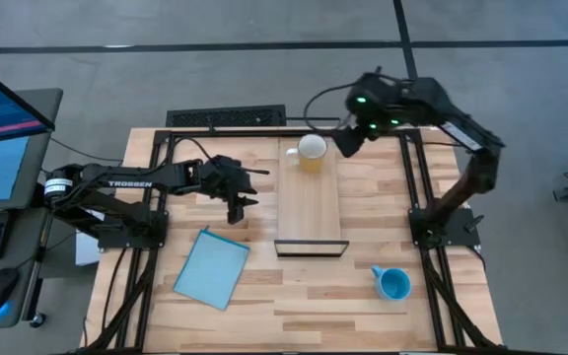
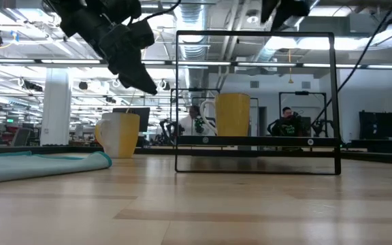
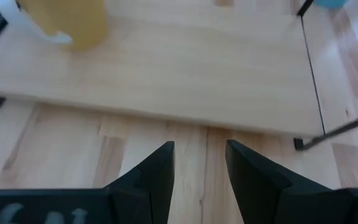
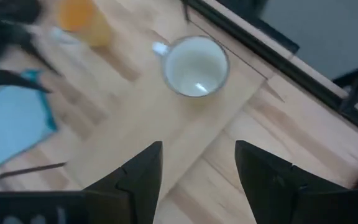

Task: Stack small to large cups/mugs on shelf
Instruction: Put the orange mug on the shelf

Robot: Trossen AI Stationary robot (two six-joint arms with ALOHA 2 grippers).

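The pale yellow mug (image 1: 312, 150) stands upright on the far end of the light-wood shelf (image 1: 309, 207); its white inside shows in the right wrist view (image 4: 196, 65). The orange mug (image 4: 82, 18) stands on the table left of the shelf, hidden under my left arm in the high view; it also shows in the low view (image 2: 121, 134). The blue mug (image 1: 394, 284) stands on the table near the right front. My left gripper (image 1: 237, 205) is open and empty, raised left of the shelf. My right gripper (image 1: 348, 138) is open and empty, raised just right of the yellow mug.
A flat light-blue sheet (image 1: 211, 267) lies on the table at the left front. A dark metal frame (image 2: 257, 102) stands around the shelf area, and the shelf's dark end (image 1: 311, 247) faces the near edge. Bare wood shows between the shelf and the blue mug.
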